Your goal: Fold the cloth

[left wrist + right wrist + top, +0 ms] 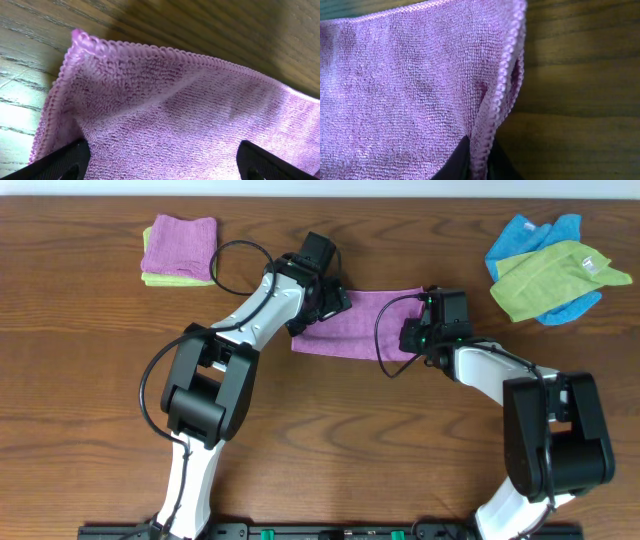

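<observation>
The violet-purple cloth [360, 325] lies on the wooden table as a flat folded strip between my two grippers. No tag shows on it. My left gripper [325, 305] is at the cloth's left end. In the left wrist view its fingers [162, 167] are spread wide and open, with the cloth's terry surface [170, 110] between them and its stitched corner ahead. My right gripper [415, 335] is at the cloth's right end. In the right wrist view its fingers [480, 160] are shut on the cloth's stitched edge [502, 90], which rises in a pinched ridge.
A pinker purple folded cloth [182, 238] lies on a lime-green one [165, 278] at the back left. A heap of blue and green cloths [550, 270] lies at the back right. Black cables loop over both arms.
</observation>
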Available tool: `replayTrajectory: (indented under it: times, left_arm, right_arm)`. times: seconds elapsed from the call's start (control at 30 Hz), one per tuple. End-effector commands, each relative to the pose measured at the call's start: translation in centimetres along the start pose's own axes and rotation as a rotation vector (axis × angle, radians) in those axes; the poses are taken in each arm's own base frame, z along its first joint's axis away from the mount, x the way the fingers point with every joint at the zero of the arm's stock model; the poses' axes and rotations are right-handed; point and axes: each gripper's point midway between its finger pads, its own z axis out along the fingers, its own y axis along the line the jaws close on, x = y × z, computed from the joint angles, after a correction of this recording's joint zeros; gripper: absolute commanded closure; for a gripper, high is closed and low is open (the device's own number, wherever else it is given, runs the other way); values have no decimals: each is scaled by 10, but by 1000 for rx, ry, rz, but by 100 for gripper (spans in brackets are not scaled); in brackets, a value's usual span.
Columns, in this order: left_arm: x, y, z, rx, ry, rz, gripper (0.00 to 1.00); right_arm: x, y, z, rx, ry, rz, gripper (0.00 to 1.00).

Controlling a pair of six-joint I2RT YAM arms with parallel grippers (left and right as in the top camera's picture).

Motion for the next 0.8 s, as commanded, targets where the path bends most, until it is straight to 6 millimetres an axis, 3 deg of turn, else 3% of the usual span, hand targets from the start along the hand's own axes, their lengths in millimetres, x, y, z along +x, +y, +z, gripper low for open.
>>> replayTrajectory:
  times: [0.0,0.2,0.4,0.57,0.77]
  left_arm:
    - [11,7,12,-22,46,10,5]
    - [9,8,11,-23,46,14,5]
    - [0,13,4,-8,48,-4,5]
    - [-22,19,-22,39,30,-38,5]
    - [-48,43,-60,37,-11,-93,5]
  right_arm:
    - [24,-9,11,40,65,6,96]
    - [6,-1,2,43,78,-7,99]
    - [-30,27,-18,36,70,-66,98]
    - [-35,52,-25,17,78,-106,99]
    - [-28,71,-32,15,113,-147,98]
